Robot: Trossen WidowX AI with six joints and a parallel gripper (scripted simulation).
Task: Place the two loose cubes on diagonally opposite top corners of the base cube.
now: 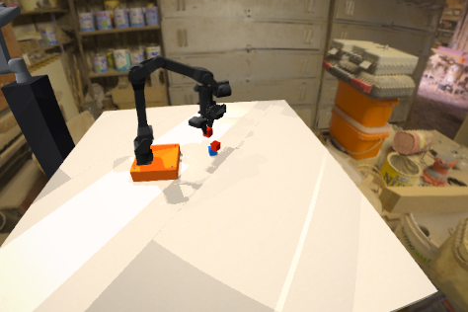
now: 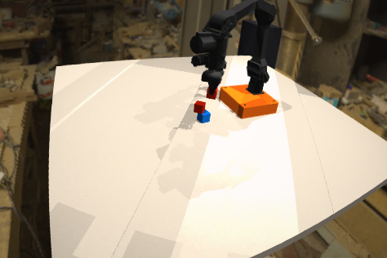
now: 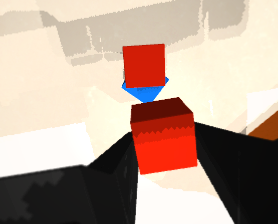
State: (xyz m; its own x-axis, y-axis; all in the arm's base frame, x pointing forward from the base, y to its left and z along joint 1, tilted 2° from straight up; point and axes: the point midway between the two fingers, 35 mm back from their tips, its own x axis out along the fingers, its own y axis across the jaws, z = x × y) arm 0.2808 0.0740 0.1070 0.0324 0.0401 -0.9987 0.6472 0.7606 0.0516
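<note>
The blue base cube (image 1: 212, 151) (image 2: 203, 117) (image 3: 146, 94) stands on the table. One red cube (image 1: 215, 146) (image 2: 199, 107) (image 3: 144, 66) rests on top of it, over one corner, and looks level. My gripper (image 1: 207, 130) (image 2: 211, 91) (image 3: 161, 133) is shut on the other red cube (image 1: 208, 132) (image 2: 211, 94) (image 3: 166, 150), which is held in the air beside the base cube, on the side toward the arm's base in the exterior view. In the wrist view the held cube partly hides the blue cube's near corner and sits slightly turned between the fingers.
The orange mounting block (image 1: 156, 163) (image 2: 250, 100) under the arm stands near the cubes, and its edge shows at the right of the wrist view (image 3: 267, 129). The white table (image 1: 237, 223) (image 2: 122, 144) carries shadows of the arm.
</note>
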